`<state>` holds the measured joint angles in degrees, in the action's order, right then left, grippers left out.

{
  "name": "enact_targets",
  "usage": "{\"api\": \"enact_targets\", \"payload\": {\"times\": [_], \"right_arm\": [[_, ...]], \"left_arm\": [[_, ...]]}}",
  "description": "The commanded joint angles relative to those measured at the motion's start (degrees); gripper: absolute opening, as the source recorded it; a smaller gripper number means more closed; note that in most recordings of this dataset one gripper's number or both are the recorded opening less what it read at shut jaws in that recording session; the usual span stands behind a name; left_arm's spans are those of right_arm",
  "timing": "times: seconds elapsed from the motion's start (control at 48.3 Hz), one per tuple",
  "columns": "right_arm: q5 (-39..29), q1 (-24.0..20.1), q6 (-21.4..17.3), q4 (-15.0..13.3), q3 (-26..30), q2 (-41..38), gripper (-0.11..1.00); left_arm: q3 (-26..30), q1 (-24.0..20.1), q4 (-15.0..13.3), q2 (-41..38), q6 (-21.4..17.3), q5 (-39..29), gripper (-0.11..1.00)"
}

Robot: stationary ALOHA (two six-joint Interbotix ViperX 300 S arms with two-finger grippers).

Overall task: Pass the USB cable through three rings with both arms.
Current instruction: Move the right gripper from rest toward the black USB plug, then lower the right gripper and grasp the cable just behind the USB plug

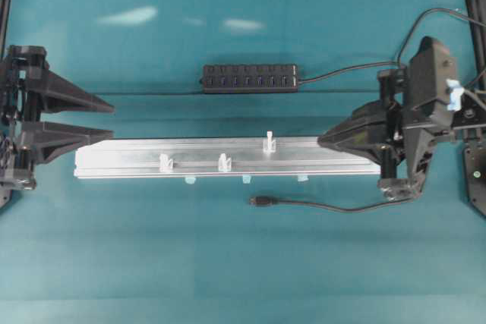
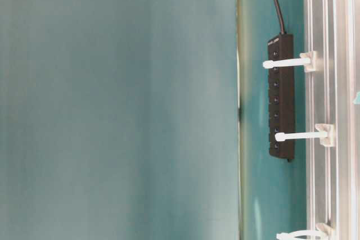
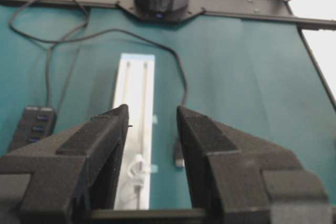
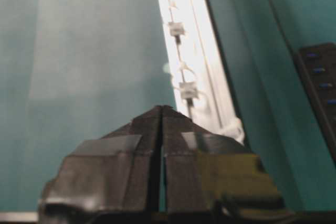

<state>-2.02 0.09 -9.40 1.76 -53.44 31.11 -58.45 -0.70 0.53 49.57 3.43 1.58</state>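
On the teal counter (image 1: 152,248), a ribbed aluminium rail (image 1: 137,158) carries three translucent white rings (image 1: 223,162). Just beyond its near edge lies the thin black USB cable (image 1: 319,205), plug free, left of the right gripper (image 1: 322,141), whose jaws are together. The left gripper (image 1: 112,121) stands apart, holding nothing.

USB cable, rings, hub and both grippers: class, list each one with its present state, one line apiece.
USB cable: lying loose on the table in front of the rail, through no ring.
Three rings: upright on the rail, all empty.
USB hub: flat behind the rail, its own cord attached.
Left gripper: open, holding nothing.
Right gripper: shut, with nothing visible between its fingers.
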Motion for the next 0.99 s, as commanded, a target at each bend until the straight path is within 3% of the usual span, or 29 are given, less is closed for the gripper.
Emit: {"api": "enact_targets", "payload": {"times": [0.0,0.207,0.311,0.414,0.58,0.663,0.974], "right_arm": [[-0.8,-0.5,-0.4,0.0,2.2,-0.4,-0.1],[-7.3,-0.5,-0.8,-0.2,4.8,-2.7,-0.07],[-11.3,-0.8,-0.5,-0.2,6.9,-4.4,0.01],[-13.9,-1.1,-0.5,-0.3,8.3,-6.2,0.15],[-17.5,-1.6,-0.6,-0.3,11.3,-10.1,0.51],[-20.2,-2.0,-0.4,-0.3,13.4,-12.3,0.61],[-30.3,-4.4,-0.4,-0.9,21.0,-19.1,0.62]], "left_arm": [[1.1,0.4,0.1,0.3,0.1,-0.6,0.44],[1.0,0.6,0.1,0.7,0.2,-3.2,0.44],[1.0,0.6,0.0,0.9,0.0,-3.5,0.44],[1.0,0.6,0.1,1.1,-0.1,-3.8,0.44],[1.0,0.6,0.1,1.4,-0.1,-3.9,0.44],[0.9,0.6,0.1,1.8,-0.2,-3.9,0.44],[0.1,0.6,0.1,3.4,-0.1,-7.6,0.44]]}}
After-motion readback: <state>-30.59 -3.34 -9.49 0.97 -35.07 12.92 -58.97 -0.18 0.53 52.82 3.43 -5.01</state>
